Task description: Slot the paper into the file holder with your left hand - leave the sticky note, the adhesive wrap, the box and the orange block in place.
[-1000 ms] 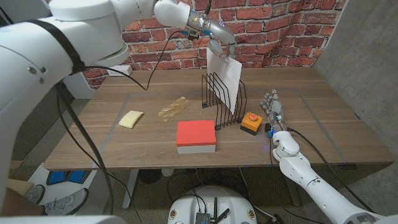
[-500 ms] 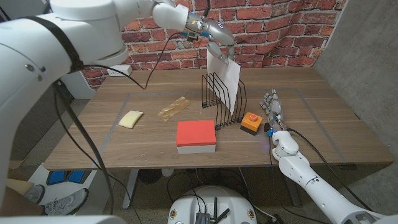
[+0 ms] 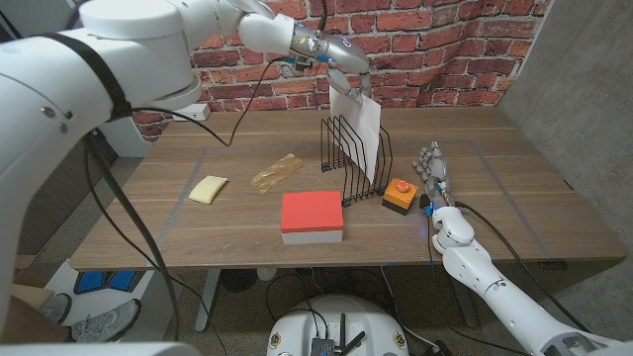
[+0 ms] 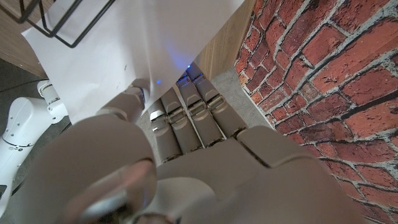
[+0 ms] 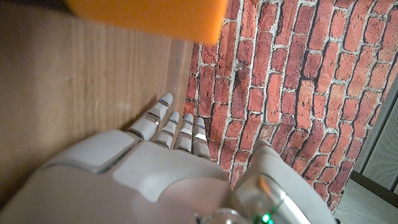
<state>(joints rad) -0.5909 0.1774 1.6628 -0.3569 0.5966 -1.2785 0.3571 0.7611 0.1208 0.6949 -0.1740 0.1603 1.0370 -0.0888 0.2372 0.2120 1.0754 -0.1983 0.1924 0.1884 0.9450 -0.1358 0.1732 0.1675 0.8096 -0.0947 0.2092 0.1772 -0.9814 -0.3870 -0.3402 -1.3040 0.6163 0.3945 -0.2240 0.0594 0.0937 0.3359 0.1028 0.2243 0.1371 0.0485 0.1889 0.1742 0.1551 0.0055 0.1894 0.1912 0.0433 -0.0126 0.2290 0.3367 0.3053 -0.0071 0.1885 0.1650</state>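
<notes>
White paper (image 3: 361,127) pinched by raised left hand (image 3: 348,74), apparently entering file holder (image 3: 354,158)

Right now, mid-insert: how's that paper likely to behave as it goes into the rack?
Probably floppy: the paper hangs from the left hand by its top edge alone. Likely very light, so it may sway or snag on the file holder wires. It looks thin, so pushing down could buckle it rather than slide it in.
</notes>
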